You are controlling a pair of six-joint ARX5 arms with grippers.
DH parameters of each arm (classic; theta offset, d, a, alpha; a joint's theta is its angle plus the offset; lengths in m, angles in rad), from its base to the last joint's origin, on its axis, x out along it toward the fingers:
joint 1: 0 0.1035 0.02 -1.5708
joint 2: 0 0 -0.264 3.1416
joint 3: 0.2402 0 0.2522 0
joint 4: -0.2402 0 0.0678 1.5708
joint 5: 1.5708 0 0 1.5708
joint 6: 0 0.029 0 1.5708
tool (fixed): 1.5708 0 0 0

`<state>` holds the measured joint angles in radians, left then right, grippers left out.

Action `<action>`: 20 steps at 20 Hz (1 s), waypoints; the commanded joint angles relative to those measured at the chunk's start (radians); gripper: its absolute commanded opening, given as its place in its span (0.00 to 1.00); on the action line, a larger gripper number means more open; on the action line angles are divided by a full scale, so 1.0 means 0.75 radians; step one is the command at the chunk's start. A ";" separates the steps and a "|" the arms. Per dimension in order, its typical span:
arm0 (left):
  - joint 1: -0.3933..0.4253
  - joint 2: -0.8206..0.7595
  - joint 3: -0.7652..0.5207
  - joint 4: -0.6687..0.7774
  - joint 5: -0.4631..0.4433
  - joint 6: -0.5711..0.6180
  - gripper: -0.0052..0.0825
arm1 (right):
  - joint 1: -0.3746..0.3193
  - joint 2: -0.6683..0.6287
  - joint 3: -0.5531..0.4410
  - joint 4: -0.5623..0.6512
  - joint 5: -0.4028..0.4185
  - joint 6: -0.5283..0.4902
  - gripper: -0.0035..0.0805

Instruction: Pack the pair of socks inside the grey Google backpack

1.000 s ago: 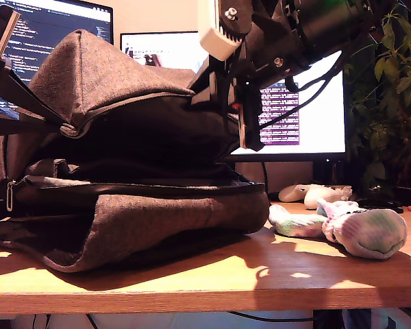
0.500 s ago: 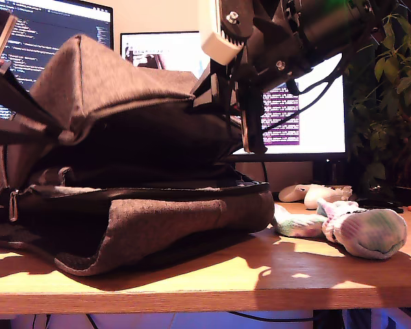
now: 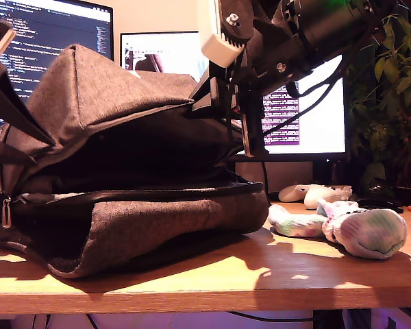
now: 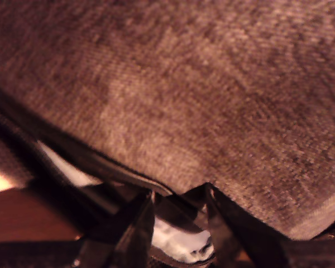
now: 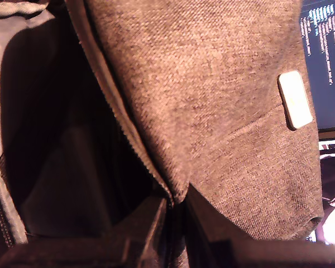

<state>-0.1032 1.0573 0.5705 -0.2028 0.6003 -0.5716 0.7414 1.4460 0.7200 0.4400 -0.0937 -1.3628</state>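
My second gripper (image 5: 175, 209) pinches the grey Google backpack's (image 5: 212, 111) flap edge (my first gripper's (image 4: 178, 209) hold is unclear).

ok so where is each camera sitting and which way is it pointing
Exterior view: low at desk-edge height, looking across the table at the grey backpack, the socks and monitors; an arm holds up the flap.
First wrist view: on my first hand, close against backpack fabric, fingers at its edge.
Second wrist view: on my second hand, pinching the flap edge beside the dark interior; white patch visible.
All three share the backpack.
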 commanded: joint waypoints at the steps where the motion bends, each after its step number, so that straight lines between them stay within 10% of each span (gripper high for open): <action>1: 0.004 -0.046 0.053 -0.084 -0.030 0.088 0.35 | 0.008 0.003 0.014 0.025 0.000 0.000 0.03; 9: 0.002 -0.242 0.230 -0.586 -0.257 0.426 0.29 | 0.009 0.003 0.021 0.016 -0.001 0.001 0.03; 20: -0.356 -0.444 0.245 -0.524 -0.595 0.526 0.18 | 0.099 0.003 0.328 -0.360 0.027 0.042 0.03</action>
<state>-0.3531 0.7284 0.7498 -0.6090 0.1692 -0.1902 0.8059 1.4467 0.9363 0.1570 -0.0704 -1.3365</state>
